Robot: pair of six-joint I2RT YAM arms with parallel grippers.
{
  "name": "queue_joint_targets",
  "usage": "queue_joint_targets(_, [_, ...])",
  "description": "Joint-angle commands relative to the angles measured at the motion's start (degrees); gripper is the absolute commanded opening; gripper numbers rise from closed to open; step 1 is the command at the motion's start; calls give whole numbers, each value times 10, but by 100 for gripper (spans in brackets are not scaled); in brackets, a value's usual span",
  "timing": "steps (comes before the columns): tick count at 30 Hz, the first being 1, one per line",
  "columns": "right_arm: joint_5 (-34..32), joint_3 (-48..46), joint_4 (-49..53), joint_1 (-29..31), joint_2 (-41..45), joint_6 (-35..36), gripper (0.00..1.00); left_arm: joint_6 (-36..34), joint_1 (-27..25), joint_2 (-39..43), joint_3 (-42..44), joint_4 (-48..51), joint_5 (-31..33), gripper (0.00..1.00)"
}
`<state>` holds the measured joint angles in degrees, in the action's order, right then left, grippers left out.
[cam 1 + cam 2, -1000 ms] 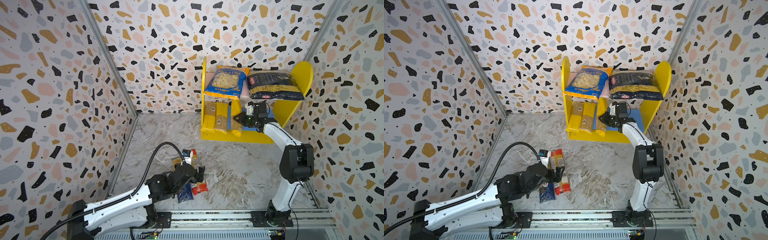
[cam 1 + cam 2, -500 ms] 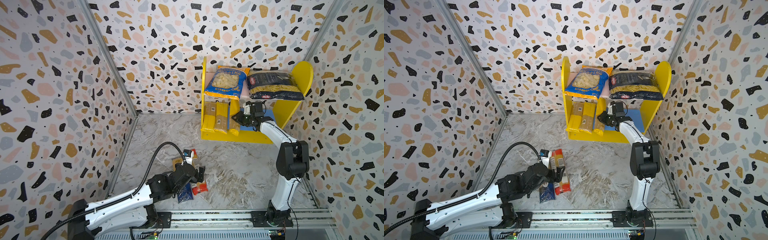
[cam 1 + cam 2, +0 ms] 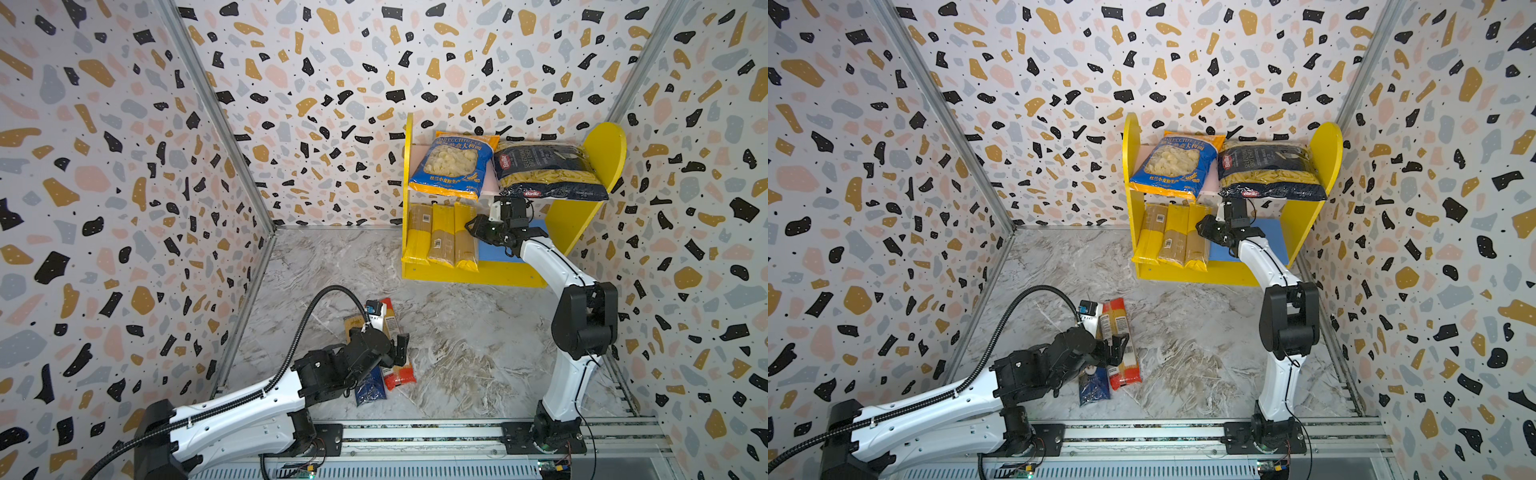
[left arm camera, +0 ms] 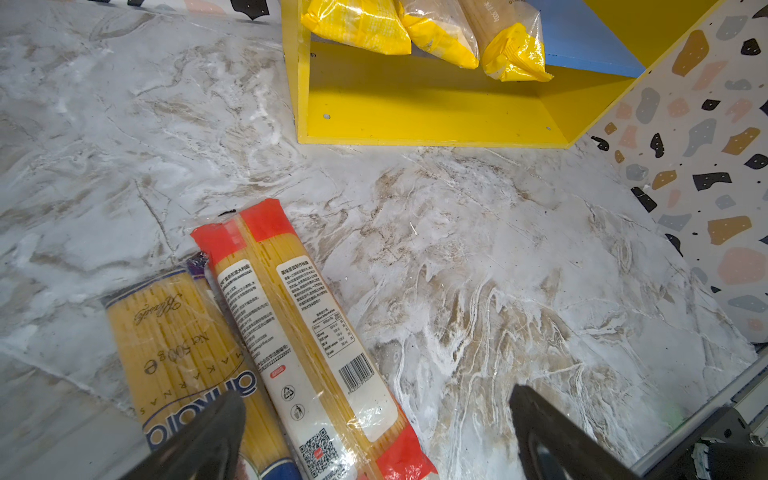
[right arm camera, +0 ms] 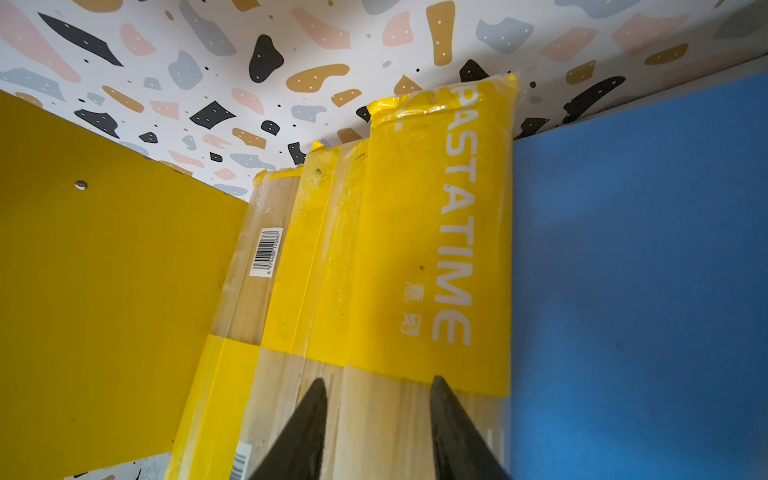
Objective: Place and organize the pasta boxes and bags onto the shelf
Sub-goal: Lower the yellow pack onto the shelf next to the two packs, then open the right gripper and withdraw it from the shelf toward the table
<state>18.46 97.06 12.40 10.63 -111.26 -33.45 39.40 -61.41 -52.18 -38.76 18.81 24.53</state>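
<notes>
Three yellow spaghetti packs point(image 3: 442, 237) line the shelf point(image 3: 478, 277) — right pincer point(image 5: 376, 388) barely parted over one, left pincer point(image 4: 374, 395) wide open, empty, above two slim packs point(image 4: 307, 332).

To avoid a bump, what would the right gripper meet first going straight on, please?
Probably the rightmost yellow spaghetti pack on the blue board; the right gripper points along it, depth unclear.

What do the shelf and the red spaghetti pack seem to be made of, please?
Shelf: likely painted wood board, matte; flat panels with screw holes.
Red pack: clear glossy plastic film; glare, crinkles, spaghetti showing through.
</notes>
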Motion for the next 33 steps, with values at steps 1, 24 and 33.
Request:
queue_joint_targets(1, [6,9,-18,4,29,-4,42,-4,3,9,8,-8,10,100])
queue_joint_targets(24, [-47,-265,26,74,344,55,66,79,4,111,42,56,32,99])
queue_joint_targets(33, [-103,-426,76,184,507,50,69,151,4,211,57,133,74,100])
